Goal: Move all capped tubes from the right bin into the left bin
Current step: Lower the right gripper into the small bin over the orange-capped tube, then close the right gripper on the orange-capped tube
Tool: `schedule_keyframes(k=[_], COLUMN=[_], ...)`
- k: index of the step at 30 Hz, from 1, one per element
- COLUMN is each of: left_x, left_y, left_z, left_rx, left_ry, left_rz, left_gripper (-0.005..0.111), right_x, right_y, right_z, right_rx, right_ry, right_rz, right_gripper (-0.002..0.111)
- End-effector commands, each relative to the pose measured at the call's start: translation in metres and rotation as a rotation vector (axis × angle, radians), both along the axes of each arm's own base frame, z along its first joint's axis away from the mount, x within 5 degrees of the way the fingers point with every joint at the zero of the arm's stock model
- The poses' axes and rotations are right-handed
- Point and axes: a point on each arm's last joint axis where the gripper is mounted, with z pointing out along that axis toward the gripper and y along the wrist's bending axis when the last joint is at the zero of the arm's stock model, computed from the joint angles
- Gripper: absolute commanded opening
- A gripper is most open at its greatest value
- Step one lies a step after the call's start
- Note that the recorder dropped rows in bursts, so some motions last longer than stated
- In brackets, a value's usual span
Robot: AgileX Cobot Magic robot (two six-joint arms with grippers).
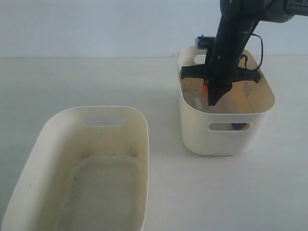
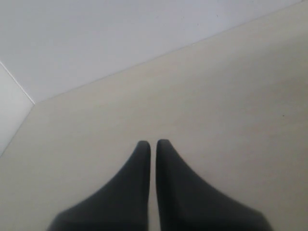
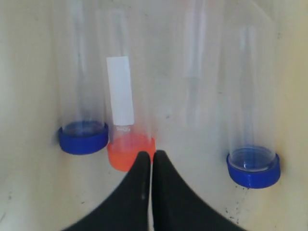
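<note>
Right wrist view: orange-capped tube (image 3: 126,144) lay just ahead of closed right gripper (image 3: 151,155), blue-capped tubes (image 3: 83,137) flanking.
Exterior view barely showed them inside right bin (image 1: 192,132).

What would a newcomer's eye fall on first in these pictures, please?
The black right gripper reaches down into the right bin, shut, its tips at the orange-capped tube. Two blue-capped tubes lie either side of it. The bigger left bin shows no tubes.

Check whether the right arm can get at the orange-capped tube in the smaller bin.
Probably yes: the right claw is inside the smaller bin, tips at the orange-capped tube, nothing between. Its jaws are shut, so they'd need opening.
</note>
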Motion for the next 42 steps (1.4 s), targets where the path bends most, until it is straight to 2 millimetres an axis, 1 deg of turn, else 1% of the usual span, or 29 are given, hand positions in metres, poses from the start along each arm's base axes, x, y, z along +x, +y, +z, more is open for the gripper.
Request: schedule_keyframes(k=[1,3,6,13,18,30,33,35,37,40,41,42], left_x=[0.0,0.0,0.0,0.0,0.0,0.0,0.0,0.0,0.0,0.0,0.0,0.0], left_y=[-0.0004,-0.0004,-0.0004,-0.0004,-0.0004,-0.0004,-0.0004,-0.0004,-0.0004,-0.0004,-0.0004,-0.0004], left_z=[0.0012,0.0012,0.0012,0.0012,0.0012,0.0012,0.0012,0.0012,0.0012,0.0012,0.0012,0.0012], left_rx=[-0.012,-0.012,-0.012,-0.012,-0.012,-0.012,-0.012,-0.012,-0.012,-0.012,-0.012,-0.012], left_ry=[-0.004,-0.004,-0.004,-0.004,-0.004,-0.004,-0.004,-0.004,-0.004,-0.004,-0.004,-0.004], left_rz=[-0.004,-0.004,-0.004,-0.004,-0.004,-0.004,-0.004,-0.004,-0.004,-0.004,-0.004,-0.004], left_gripper=[0.004,0.004,0.004,0.004,0.004,0.004,0.004,0.004,0.004,0.004,0.004,0.004], right_x=[0.0018,0.0025,0.0025,0.0026,0.0026,0.0049,0.0053,0.0053,0.0053,0.0057,0.0061,0.0063], right_y=[-0.0019,-0.0035,-0.0037,-0.0039,-0.0041,-0.0043,-0.0042,-0.0042,-0.0042,-0.0041,-0.004,-0.004], right_z=[-0.0094,-0.013,-0.013,-0.0131,-0.0131,-0.013,-0.013,-0.013,-0.013,-0.013,-0.0129,-0.0129], right_rx=[-0.03,-0.05,-0.053,-0.057,-0.06,-0.065,-0.065,-0.066,-0.066,-0.064,-0.063,-0.062], right_ry=[0.011,0.015,0.014,0.006,0.003,-0.023,-0.03,-0.031,-0.032,-0.034,-0.036,-0.038], right_rz=[0.018,0.024,0.031,0.129,0.163,0.172,0.206,0.221,0.223,0.194,0.173,0.161], right_gripper=[0.001,0.001,0.001,0.001,0.001,0.001,0.002,0.007,0.023,0.058,0.065,0.067])
